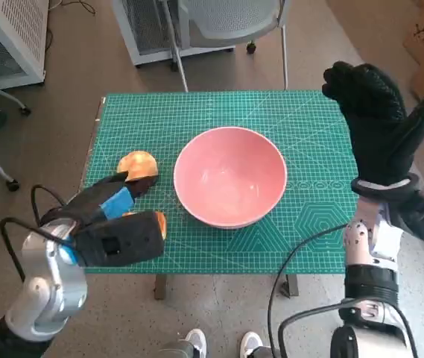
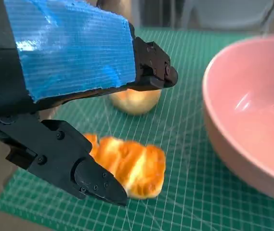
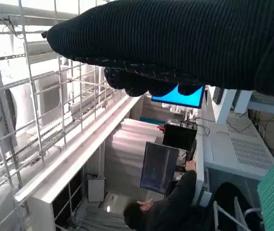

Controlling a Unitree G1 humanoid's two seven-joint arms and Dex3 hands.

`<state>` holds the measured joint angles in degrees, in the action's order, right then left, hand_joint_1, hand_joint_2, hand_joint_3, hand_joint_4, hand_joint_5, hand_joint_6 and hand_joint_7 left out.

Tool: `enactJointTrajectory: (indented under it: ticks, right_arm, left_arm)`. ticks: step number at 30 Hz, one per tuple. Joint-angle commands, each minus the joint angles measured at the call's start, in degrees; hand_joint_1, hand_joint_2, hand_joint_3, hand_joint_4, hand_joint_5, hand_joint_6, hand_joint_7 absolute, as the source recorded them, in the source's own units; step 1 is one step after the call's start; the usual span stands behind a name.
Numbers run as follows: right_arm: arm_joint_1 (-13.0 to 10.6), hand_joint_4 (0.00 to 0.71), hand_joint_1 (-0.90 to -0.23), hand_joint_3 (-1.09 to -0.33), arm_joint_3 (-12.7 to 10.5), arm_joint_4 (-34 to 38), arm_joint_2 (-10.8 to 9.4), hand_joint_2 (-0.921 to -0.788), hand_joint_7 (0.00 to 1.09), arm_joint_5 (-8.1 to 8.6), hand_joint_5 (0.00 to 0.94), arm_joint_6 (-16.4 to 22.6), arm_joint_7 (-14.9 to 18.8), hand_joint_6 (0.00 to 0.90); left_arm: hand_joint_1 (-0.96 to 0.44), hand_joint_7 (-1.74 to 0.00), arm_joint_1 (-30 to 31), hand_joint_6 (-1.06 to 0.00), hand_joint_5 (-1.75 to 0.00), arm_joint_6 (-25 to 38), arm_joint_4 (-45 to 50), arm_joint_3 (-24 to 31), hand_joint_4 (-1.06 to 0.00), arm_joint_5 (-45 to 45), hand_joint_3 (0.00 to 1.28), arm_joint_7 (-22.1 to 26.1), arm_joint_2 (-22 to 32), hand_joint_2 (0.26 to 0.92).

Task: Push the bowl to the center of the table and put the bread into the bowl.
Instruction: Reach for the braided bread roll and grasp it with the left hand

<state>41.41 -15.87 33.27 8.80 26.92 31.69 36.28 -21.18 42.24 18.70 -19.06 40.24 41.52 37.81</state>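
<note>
A pink bowl [image 1: 230,175] sits near the middle of the green mat [image 1: 308,127]; its side [image 2: 252,115] shows in the left wrist view. A golden bread piece [image 2: 129,166] lies on the mat left of the bowl, mostly hidden under my left hand [image 1: 111,220] in the head view. My left hand [image 2: 79,96] hovers over it with fingers [image 2: 96,180] apart, holding nothing. A round bun [image 1: 137,164] lies just beyond, also visible as a bun [image 2: 134,101] in the left wrist view. My right hand [image 1: 379,123] is raised above the mat's right edge, fingers spread and empty.
A chair [image 1: 226,30] stands behind the table and a white cabinet [image 1: 7,37] at the far left. In the right wrist view a person [image 3: 168,209] sits at monitors. Feet [image 1: 223,344] show below the table's near edge.
</note>
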Motion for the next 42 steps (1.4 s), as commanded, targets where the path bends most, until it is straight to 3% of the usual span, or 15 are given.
enactJointTrajectory:
  ticks: [1, 7, 14, 18, 20, 23, 25, 26, 27, 28, 30, 36, 42]
  right_arm:
    - [-1.9, 0.253, -0.631, -0.761, -0.2, -0.3, 0.2, -0.921, 0.0, 0.14, 0.0, -0.9, 0.3, 0.36]
    - [-2.0, 0.253, -0.632, -0.761, -0.2, -0.7, 0.3, -0.921, 0.0, 0.09, 0.0, -1.5, 0.1, 0.359]
    - [-2.2, 0.256, -0.635, -0.757, -0.3, -1.0, 0.3, -0.921, 0.0, 0.12, 0.002, -2.0, 0.0, 0.36]
    - [-2.3, 0.258, -0.636, -0.756, -0.2, -1.3, 0.1, -0.921, 0.0, -0.07, 0.002, -2.0, -0.1, 0.361]
    - [-2.3, 0.258, -0.636, -0.757, -0.2, -1.4, 0.1, -0.921, 0.0, -0.12, 0.002, -2.1, -0.2, 0.361]
    - [-2.3, 0.258, -0.636, -0.757, -0.2, -1.4, 0.0, -0.921, 0.0, -0.09, 0.002, -2.1, -0.1, 0.359]
    - [-2.4, 0.257, -0.636, -0.757, -0.2, -1.4, 0.1, -0.921, 0.0, 0.0, 0.002, -2.1, 0.0, 0.357]
    - [-2.4, 0.257, -0.636, -0.758, -0.2, -1.4, 0.1, -0.921, 0.0, 0.04, 0.001, -2.2, 0.0, 0.356]
    - [-2.4, 0.257, -0.636, -0.758, -0.2, -1.5, 0.1, -0.921, 0.0, 0.07, 0.001, -2.2, 0.1, 0.355]
    - [-2.4, 0.257, -0.636, -0.758, -0.2, -1.4, 0.1, -0.921, 0.0, 0.09, 0.001, -2.2, 0.1, 0.355]
    - [-2.3, 0.256, -0.637, -0.757, -0.2, -1.3, 0.1, -0.921, 0.0, 0.13, 0.001, -2.2, 0.2, 0.354]
    - [-2.2, 0.257, -0.637, -0.756, -0.2, -1.0, 0.0, -0.921, 0.0, 0.12, 0.001, -2.0, 0.3, 0.354]
    - [-2.3, 0.258, -0.637, -0.755, -0.3, -0.9, -0.1, -0.921, 0.0, 0.23, 0.001, -2.0, 0.4, 0.354]
  left_arm:
    - [-0.32, -0.01, -1.8, -0.24, -0.01, -0.2, -4.3, -1.6, -0.06, 0.5, 0.0, 0.0, -0.9, 0.687]
    - [-0.29, -0.01, -3.4, -0.27, -0.02, -0.7, -10.6, -2.8, -0.1, -0.3, 0.01, 0.1, -2.2, 0.698]
    - [-0.19, -0.05, -4.5, -0.37, -0.04, -1.4, -16.7, -3.7, -0.2, -0.4, 0.02, -1.1, -3.9, 0.723]
    - [-0.13, -0.06, -4.4, -0.45, -0.08, -1.8, -19.2, -4.2, -0.38, -0.3, 0.02, -2.2, -4.8, 0.747]
    - [-0.09, -0.03, -4.2, -0.52, -0.38, -2.0, -20.1, -4.5, -0.46, -0.2, 0.01, -2.6, -5.1, 0.765]
    - [-0.07, -0.04, -4.1, -0.58, -0.56, -2.4, -21.3, -5.1, -0.48, 0.2, 0.01, -3.2, -5.3, 0.777]
    - [-0.05, -0.15, -4.0, -0.67, -0.52, -2.9, -22.8, -5.6, -0.5, 0.5, 0.01, -4.2, -5.6, 0.786]
    - [-0.03, -0.34, -3.9, -0.66, -0.45, -3.2, -23.6, -5.8, -0.54, 0.6, 0.01, -4.9, -5.7, 0.792]
    - [-0.16, -0.65, -3.8, -0.68, -0.43, -3.4, -24.0, -5.9, -0.6, 0.7, 0.04, -5.4, -5.8, 0.827]
    - [-0.2, -0.75, -3.6, -0.69, -0.42, -3.8, -24.6, -6.1, -0.62, 0.8, 0.05, -6.2, -6.0, 0.84]
    - [-0.08, -0.97, -3.4, -0.75, -0.74, -4.4, -25.6, -6.3, -0.7, 0.8, 0.09, -7.4, -6.2, 0.84]
    - [-0.01, -1.05, -3.2, -0.76, -1.15, -5.9, -27.3, -6.8, -0.72, 1.5, 0.39, -9.0, -6.3, 0.701]
    - [0.0, -1.11, -3.5, -0.71, -1.22, -6.2, -24.6, -6.4, -0.72, 2.0, 0.45, -7.4, -5.1, 0.683]
